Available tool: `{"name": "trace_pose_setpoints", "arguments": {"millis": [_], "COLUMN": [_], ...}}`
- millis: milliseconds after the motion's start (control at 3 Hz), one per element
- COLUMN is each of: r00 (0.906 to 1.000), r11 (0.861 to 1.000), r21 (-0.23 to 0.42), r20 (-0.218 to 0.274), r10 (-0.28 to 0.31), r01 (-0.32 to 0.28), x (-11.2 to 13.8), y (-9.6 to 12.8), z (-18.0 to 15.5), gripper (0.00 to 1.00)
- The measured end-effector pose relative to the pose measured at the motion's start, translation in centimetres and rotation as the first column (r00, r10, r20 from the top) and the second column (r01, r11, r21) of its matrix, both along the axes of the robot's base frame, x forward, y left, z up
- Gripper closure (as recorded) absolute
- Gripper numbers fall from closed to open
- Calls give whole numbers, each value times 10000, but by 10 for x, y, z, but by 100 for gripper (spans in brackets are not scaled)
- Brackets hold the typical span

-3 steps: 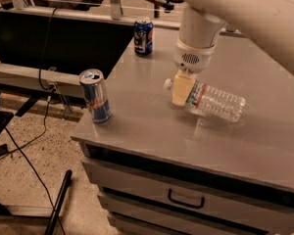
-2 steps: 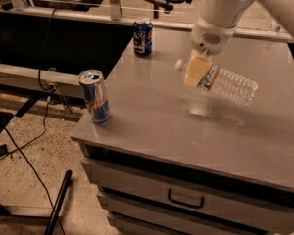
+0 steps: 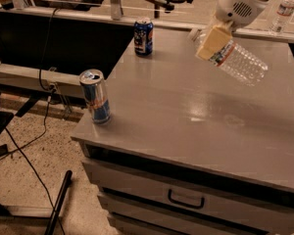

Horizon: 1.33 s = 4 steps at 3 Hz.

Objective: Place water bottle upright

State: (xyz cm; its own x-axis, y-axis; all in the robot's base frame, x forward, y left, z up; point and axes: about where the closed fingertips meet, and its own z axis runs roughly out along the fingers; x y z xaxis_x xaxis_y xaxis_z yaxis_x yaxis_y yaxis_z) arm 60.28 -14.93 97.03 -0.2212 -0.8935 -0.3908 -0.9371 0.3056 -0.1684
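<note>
Well, nearest of all is a gray cabinet (image 3: pixel 137 180) with a drawer, and the drawer has a dark handle (image 3: pixel 185 199). On the speckled floor (image 3: pixel 29 131) to the left of it lies a black pole (image 3: pixel 59 204). The flat gray top of the cabinet is the table top (image 3: pixel 186 116). A silver and blue can (image 3: pixel 95 97) stands upright at the near left corner of the top, close to the edge.

Farther back and to the right, the water bottle (image 3: pixel 242 65) is up in the air over the table top and touches nothing below it. It is tilted. Its white cap (image 3: pixel 193 33) points up and to the left, and its bottom points down and to the right. The gripper (image 3: pixel 213 42) comes down from the top right and is closed on the water bottle near its neck, right by the red, white and blue label band (image 3: pixel 226 54). One cream finger pad (image 3: pixel 209 37) lies flat across the front of the bottle. The white arm (image 3: pixel 245 1) goes up out of the picture.

At the far left of the table top a dark blue can (image 3: pixel 143 35) stands upright, well apart from the silver and blue can. Beyond the table, at the far right, another clear bottle (image 3: pixel 284 6) stands upright.
</note>
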Motion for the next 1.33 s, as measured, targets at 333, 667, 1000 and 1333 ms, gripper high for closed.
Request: {"name": "trace_pose_setpoints", "arguments": {"millis": [333, 667, 1000, 1333], "r00": [9997, 9988, 9952, 9887], "r11": [9960, 9746, 8459, 6722], "r21": [881, 2196, 5244, 7252], "r20": [162, 267, 590, 994], "r10": [164, 400, 780, 1121], "r01": [-178, -449, -974, -1491], "x": [1, 1, 7, 5], "y": [0, 2, -5, -8], "z": [6, 12, 21, 32], "gripper": [100, 100, 100, 100]}}
